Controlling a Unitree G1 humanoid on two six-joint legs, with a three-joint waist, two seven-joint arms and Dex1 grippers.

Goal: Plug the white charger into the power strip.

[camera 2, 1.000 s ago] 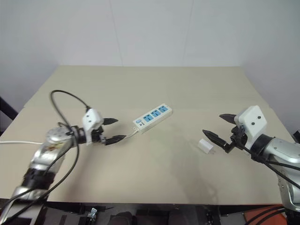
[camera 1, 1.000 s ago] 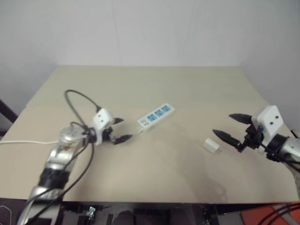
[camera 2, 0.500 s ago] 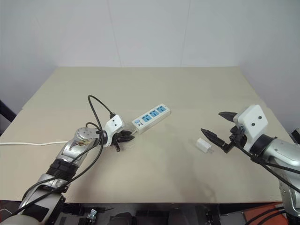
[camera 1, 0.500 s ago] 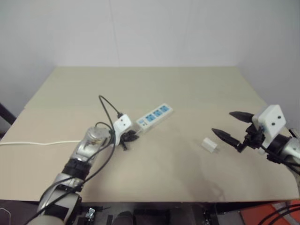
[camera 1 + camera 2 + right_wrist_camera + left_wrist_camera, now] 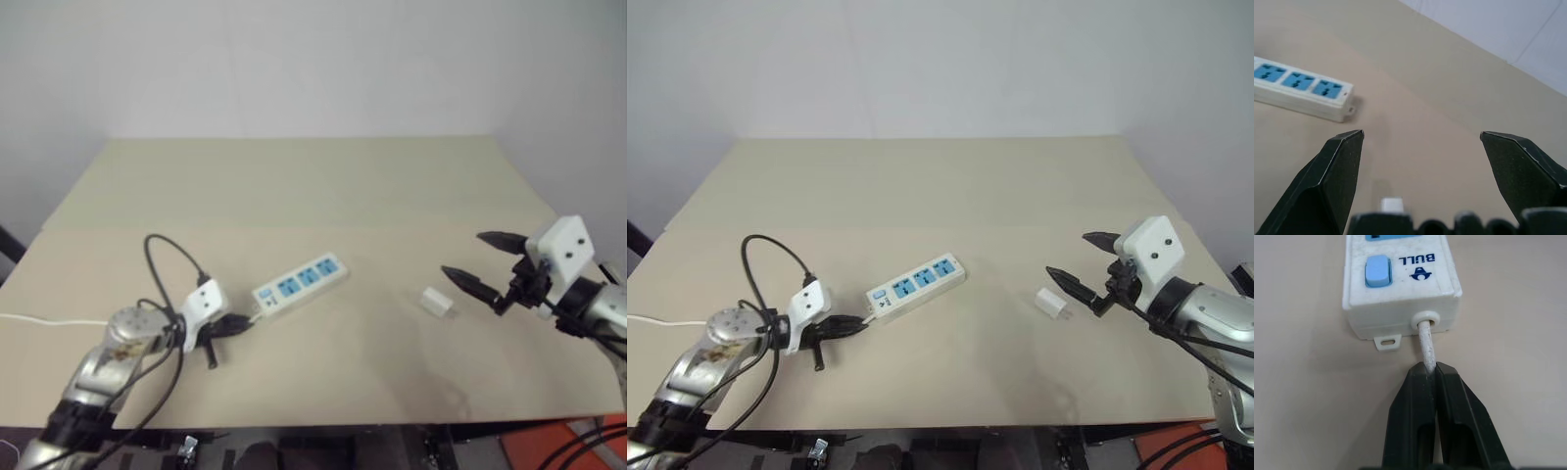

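The power strip [image 5: 299, 285] lies slanted on the tan table, its three blue sockets facing up. My left gripper [image 5: 1431, 368] is shut on the strip's thin white cord [image 5: 1426, 340], just behind the end with the blue switch [image 5: 1376, 270]. The white charger [image 5: 438, 303] lies on the table right of the middle. My right gripper [image 5: 462, 254] hovers open just to the right of the charger, with nothing between its fingers. In the right wrist view the charger [image 5: 1392, 204] sits low between the spread fingers, and the strip [image 5: 1300, 88] lies beyond.
The cord's far length [image 5: 39, 320] trails off the table's left edge. The table [image 5: 323, 186] runs back to a plain white wall. A bare stretch of tabletop lies between strip and charger.
My left gripper went from open to shut on the cord, then drew back toward the near left. The strip slid with it. Right gripper and charger stayed put.
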